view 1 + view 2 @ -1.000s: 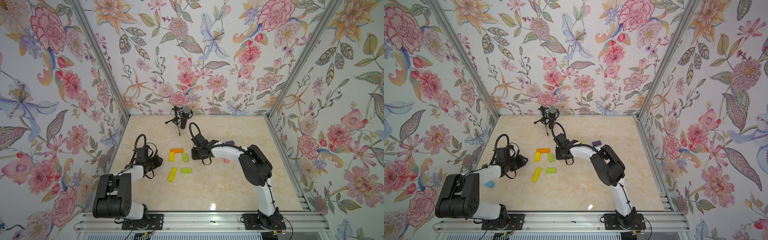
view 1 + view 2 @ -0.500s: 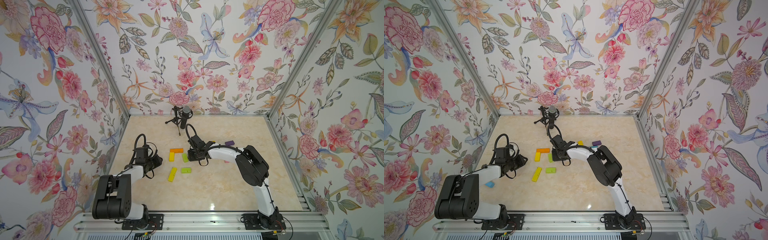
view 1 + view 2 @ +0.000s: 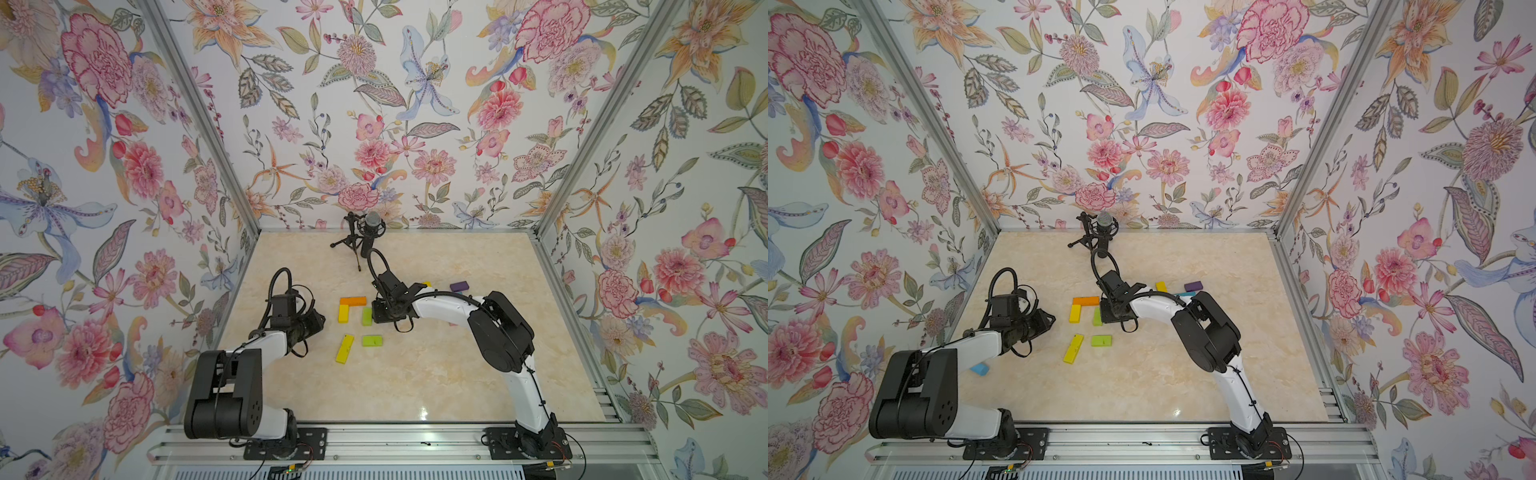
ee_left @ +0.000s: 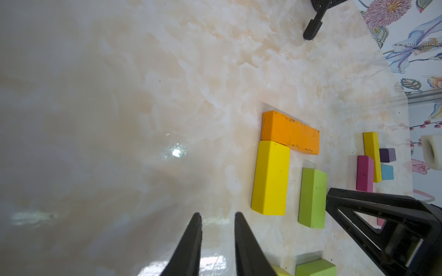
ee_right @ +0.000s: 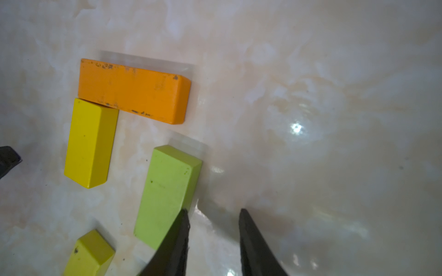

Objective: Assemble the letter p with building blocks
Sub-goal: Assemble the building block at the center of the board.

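Right wrist view shows the right pincer (image 5: 213,210) released, empty, one finger (image 5: 177,243) just beside the lime green block (image 5: 167,193), which lies at 3 o'clock from the yellow block (image 3: 343,313); left pincer (image 4: 218,213) released too.

Slightly parted left claw (image 4: 217,213) and right claw (image 5: 213,210), both low.

orange block (image 3: 353,300), yellow block (image 3: 343,313) touching (flat)

An orange block (image 4: 290,131), a yellow block (image 4: 270,178), a lime block (image 4: 312,198); cream marbled worktop (image 3: 415,374); walls (image 3: 374,104) in pink-and-blue florals.
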